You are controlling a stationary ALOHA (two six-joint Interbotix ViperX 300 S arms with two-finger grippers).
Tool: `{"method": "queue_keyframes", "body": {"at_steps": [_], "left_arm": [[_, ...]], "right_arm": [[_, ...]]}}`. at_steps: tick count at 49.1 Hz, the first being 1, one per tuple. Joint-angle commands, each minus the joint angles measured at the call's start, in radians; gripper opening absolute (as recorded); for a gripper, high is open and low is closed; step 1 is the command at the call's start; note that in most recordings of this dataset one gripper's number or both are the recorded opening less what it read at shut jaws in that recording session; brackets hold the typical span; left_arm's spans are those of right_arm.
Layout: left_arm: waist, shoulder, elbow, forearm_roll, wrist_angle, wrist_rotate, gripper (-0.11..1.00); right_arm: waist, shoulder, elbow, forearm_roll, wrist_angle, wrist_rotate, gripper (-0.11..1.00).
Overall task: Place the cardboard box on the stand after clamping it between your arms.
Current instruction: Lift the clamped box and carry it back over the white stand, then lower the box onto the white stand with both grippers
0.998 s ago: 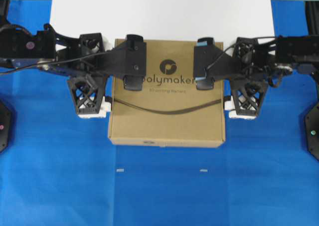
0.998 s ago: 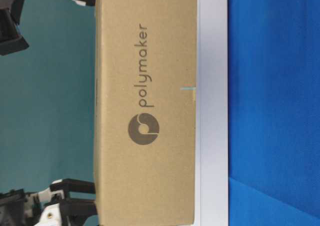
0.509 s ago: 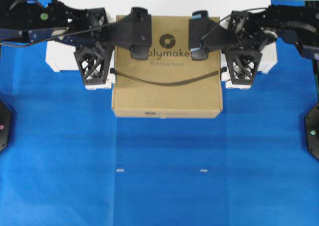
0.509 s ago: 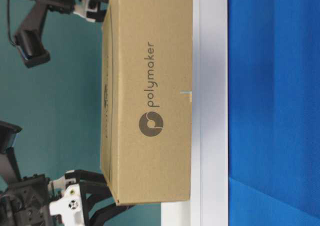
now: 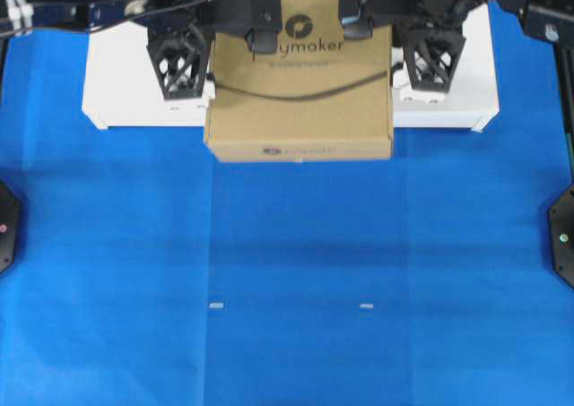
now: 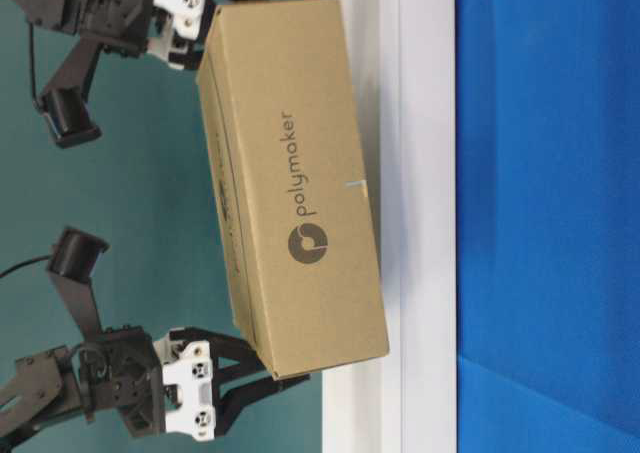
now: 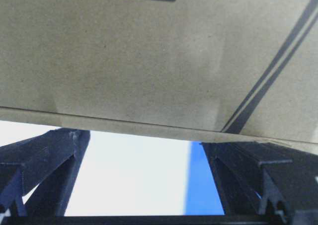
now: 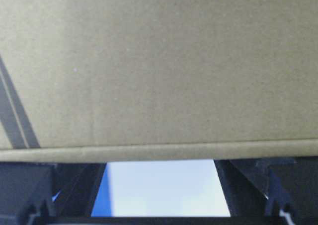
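Note:
The brown cardboard box (image 5: 300, 74) with the polymaker logo is clamped between my two arms over the white stand (image 5: 126, 88). Its front edge juts out past the stand's front edge. In the table-level view the cardboard box (image 6: 295, 183) is tilted against the stand (image 6: 425, 173); whether it touches the stand I cannot tell. My left gripper (image 5: 193, 25) presses on the box's left side and my right gripper (image 5: 413, 21) on its right side, both with jaws spread wide. Each wrist view shows the box (image 7: 149, 56) (image 8: 159, 61) above the stand (image 7: 134, 175) (image 8: 164, 185).
A blue cloth (image 5: 287, 272) covers the table in front of the stand, with two small white marks (image 5: 215, 306) on it. Black arm bases (image 5: 4, 227) sit at the left and right edges. A teal wall (image 6: 130, 213) is behind.
Both arms have carried the box away from the table's front and over the stand. The box now tilts. The jaws stay spread.

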Motion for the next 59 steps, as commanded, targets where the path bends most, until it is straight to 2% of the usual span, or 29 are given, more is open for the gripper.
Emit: {"method": "queue_keyframes", "body": {"at_steps": [1,14,28,42,59], "left_arm": [[-0.005,0.002,-0.164,-0.015,-0.081,-0.017,0.87],[0.037,0.048,-0.25,-0.015,-0.08,-0.012,0.87],[0.074,0.063,-0.265,-0.015,-0.077,-0.012,0.87],[0.086,0.086,-0.265,-0.015,-0.077,-0.012,0.87],[0.087,0.095,-0.253,-0.015,-0.077,-0.012,0.87]], "right_arm": [[0.034,0.021,-0.112,0.091,-0.087,-0.017,1.0],[-0.038,0.08,-0.155,0.133,-0.083,-0.101,1.0],[-0.094,0.135,-0.198,0.184,-0.075,-0.193,1.0],[-0.12,0.183,-0.25,0.184,-0.046,-0.23,1.0],[-0.129,0.196,-0.236,0.195,-0.048,-0.239,1.0]]}}
